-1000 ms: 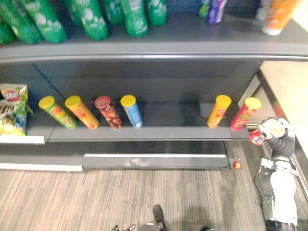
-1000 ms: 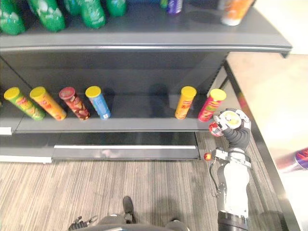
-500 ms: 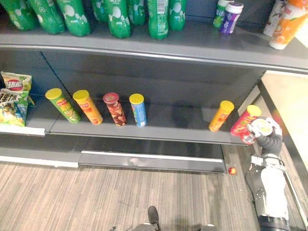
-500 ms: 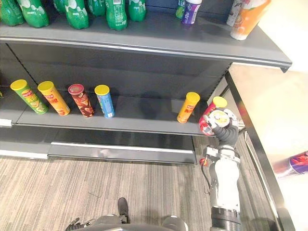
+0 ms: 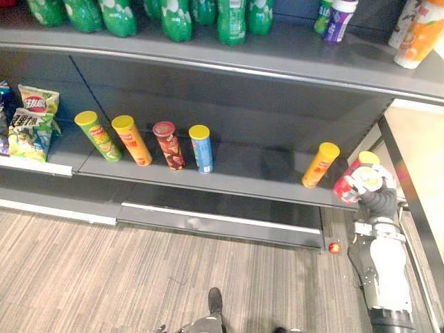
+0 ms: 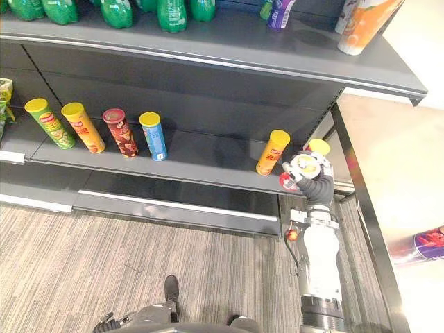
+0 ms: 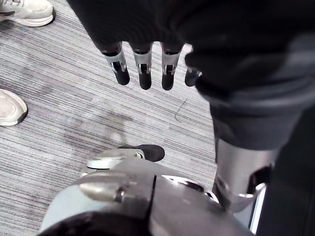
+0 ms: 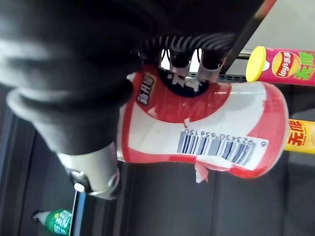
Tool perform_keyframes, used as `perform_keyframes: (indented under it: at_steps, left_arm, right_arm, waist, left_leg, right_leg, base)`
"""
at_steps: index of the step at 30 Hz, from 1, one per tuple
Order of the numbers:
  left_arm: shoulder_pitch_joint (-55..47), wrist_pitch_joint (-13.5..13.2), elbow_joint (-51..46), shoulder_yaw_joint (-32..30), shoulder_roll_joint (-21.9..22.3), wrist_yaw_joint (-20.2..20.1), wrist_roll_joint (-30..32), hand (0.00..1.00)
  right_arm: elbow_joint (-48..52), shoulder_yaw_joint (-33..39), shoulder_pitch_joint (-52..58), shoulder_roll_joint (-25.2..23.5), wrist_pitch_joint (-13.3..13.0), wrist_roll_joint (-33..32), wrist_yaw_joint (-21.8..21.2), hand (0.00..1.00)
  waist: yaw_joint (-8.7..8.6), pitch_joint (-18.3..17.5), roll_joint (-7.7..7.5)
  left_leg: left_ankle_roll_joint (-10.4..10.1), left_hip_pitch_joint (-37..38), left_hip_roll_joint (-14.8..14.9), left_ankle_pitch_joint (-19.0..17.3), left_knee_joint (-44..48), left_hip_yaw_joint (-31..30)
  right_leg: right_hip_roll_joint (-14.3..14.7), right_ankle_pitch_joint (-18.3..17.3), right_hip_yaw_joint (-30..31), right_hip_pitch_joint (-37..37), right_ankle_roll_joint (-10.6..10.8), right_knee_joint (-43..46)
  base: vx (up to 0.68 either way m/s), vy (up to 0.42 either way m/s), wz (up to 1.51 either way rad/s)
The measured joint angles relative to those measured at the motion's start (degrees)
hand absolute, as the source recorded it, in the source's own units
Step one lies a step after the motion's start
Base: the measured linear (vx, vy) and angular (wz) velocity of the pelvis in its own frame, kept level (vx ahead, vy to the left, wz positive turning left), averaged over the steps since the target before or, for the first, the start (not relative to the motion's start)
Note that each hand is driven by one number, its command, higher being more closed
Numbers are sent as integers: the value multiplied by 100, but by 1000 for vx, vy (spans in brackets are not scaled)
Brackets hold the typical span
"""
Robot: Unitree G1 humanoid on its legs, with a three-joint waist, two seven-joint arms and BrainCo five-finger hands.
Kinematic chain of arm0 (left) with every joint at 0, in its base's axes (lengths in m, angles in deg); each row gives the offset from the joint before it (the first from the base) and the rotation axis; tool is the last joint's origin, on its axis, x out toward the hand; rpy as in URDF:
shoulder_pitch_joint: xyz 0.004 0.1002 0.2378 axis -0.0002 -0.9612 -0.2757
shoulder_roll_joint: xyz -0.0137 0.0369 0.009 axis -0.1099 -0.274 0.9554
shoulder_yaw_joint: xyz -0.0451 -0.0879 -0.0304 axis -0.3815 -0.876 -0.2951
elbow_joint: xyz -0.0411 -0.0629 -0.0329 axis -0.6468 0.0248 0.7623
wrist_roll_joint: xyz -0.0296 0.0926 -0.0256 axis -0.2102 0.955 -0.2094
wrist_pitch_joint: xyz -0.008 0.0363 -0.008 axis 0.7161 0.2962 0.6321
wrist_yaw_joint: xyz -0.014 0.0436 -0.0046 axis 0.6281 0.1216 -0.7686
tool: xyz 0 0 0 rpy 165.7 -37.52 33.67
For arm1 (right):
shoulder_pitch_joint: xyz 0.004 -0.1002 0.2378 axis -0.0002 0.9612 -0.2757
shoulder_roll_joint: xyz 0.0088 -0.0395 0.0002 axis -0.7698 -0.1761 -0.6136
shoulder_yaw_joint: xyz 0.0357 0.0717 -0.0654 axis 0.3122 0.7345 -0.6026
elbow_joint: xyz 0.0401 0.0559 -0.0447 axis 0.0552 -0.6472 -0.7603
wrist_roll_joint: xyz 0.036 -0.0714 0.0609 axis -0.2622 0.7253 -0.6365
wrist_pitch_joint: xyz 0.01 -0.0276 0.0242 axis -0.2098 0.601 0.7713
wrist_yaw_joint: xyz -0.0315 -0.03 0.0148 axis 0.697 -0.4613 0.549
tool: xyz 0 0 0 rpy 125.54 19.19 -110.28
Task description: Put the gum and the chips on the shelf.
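Left hand: hangs over the striped carpet floor; fingers straight, side by side, holding nothing.
Person's shoes: two pale shoes on the carpet, at the left edge of the left wrist view.
Upper shelf: carries green bottles at upper left to centre, small purple and green containers at upper right, and an orange bottle in the top right corner.
Lower shelf: runs across the middle of the frame.
Chip bags: at the far left of the lower shelf.
Tube row: green tube, orange tube, dark red tube, blue tube, upright and near each other at centre left.
Yellow tube: upright at centre right, well apart from the row.
Red-and-white gum bottle: held at the right end of the lower shelf, in front of the pink tube; whether it touches the shelf cannot be told.
Right hand: right of centre; fingers curled round the gum bottle.
Red ball: on the floor below the shelf's right end.
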Motion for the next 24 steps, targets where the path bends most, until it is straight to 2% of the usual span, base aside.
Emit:
perform_keyframes:
  at_steps: [7, 11, 17, 24]
  left_arm:
    - [54, -2, -56, 52, -3, -5, 40, 0]
    - [53, -3, -57, 121, -7, -1, 42, 0]
    - [40, 5, -32, 262, 4, 5, 47, 0]
    - [47, 8, 68, 216, -1, 19, 52, 0]
  right_arm:
    - [15, -377, -380, 8, 1, -103, -27, 100]
    - [224, -529, -846, 116, 11, -96, -7, 100]
    - [306, -752, -1450, 517, 25, -93, 150, 100]
    - [308, -978, -1870, 520, 135, -92, 241, 100]
  waist:
    - [5, 0, 3]
    - [11, 2, 26]
    - [14, -47, 162]
    - [60, -53, 173]
  left_leg:
    - [21, 55, -13, 0, 1, 68]
    - [17, 123, 59, -1, 1, 93]
    - [-31, 119, 104, -8, -1, 73]
    - [-49, 76, 189, 87, -1, -9]
  right_leg:
    - [19, 13, 52, 76, 7, -11]
    - [52, 72, 191, 97, -80, -12]
    - [99, 112, 250, 91, -102, -49]
    - [200, 94, 189, 86, -185, -104]
  base:
    - [89, -27, -2]
    - [-4, -1, -10]
    - [-75, 18, -2]
    - [-48, -1, 4]
